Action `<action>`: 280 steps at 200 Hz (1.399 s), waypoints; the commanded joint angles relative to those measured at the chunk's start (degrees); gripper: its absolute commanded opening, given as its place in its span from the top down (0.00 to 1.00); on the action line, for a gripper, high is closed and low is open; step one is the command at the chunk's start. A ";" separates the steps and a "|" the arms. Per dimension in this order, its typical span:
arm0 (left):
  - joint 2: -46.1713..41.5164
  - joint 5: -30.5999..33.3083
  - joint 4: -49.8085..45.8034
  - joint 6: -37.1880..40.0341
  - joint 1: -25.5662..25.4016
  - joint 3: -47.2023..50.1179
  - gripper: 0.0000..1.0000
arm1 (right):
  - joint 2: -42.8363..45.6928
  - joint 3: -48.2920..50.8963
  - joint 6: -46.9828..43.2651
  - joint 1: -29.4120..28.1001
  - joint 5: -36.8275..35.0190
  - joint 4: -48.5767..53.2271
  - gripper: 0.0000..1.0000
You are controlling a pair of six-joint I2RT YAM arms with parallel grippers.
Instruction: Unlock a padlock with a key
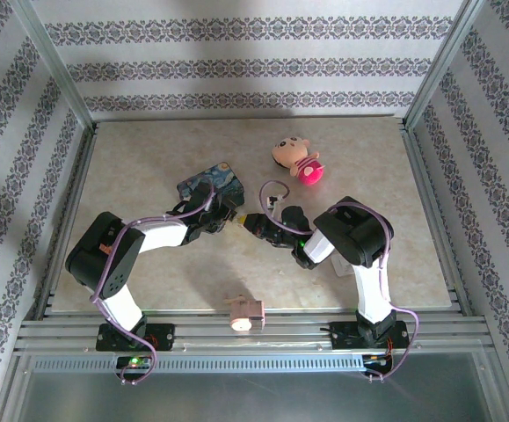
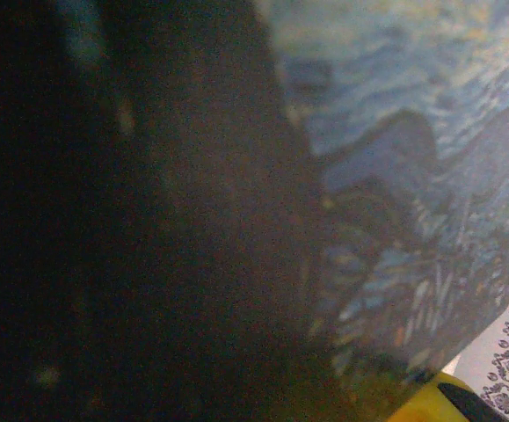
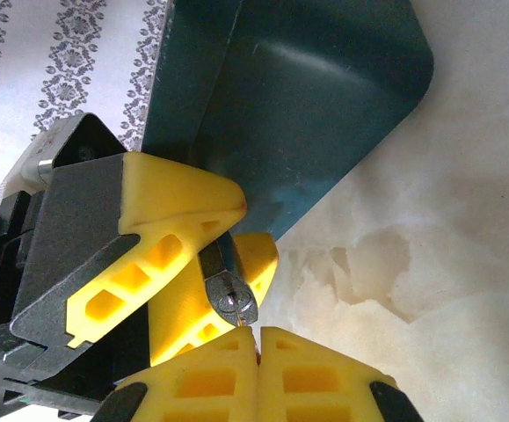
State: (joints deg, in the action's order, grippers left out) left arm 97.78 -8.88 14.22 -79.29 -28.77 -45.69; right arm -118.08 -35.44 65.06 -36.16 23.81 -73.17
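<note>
From above, your left gripper (image 1: pixel 226 216) and right gripper (image 1: pixel 254 225) meet tip to tip mid-table, just in front of the blue tin (image 1: pixel 208 181).

The left wrist camera gives you the tin's painted face close up. You cannot tell whether it is open or holds anything.

On the right wrist camera, your left gripper clamps the padlock (image 3: pixel 229 297), its silvery keyhole facing your right gripper, whose fingers (image 3: pixel 302 374) are pressed tight together just below it. Any key in that seam is too thin to confirm. Square up to the keyhole, push straight in, then twist slowly while the left holds firm against the turn.
</note>
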 commanded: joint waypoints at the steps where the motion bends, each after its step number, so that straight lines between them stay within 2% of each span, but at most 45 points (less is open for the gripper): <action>1: 2.40 -11.34 0.11 -2.54 -3.03 -0.76 0.95 | -2.07 -0.48 1.68 -0.76 -3.23 -4.19 1.00; 139: 3.46 -11.84 0.37 -2.32 -4.41 -1.14 0.96 | -3.45 0.20 2.46 -0.95 -5.44 -6.20 1.00; 280: 3.38 -12.92 -1.07 -1.76 -5.50 -1.34 0.96 | -4.30 -2.79 2.54 -0.19 -4.48 -6.20 1.00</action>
State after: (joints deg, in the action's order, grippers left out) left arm 99.55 -7.84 14.59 -77.97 -29.30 -47.00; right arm -120.77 -35.31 67.64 -36.25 21.26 -77.17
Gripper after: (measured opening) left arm 0.312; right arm 0.042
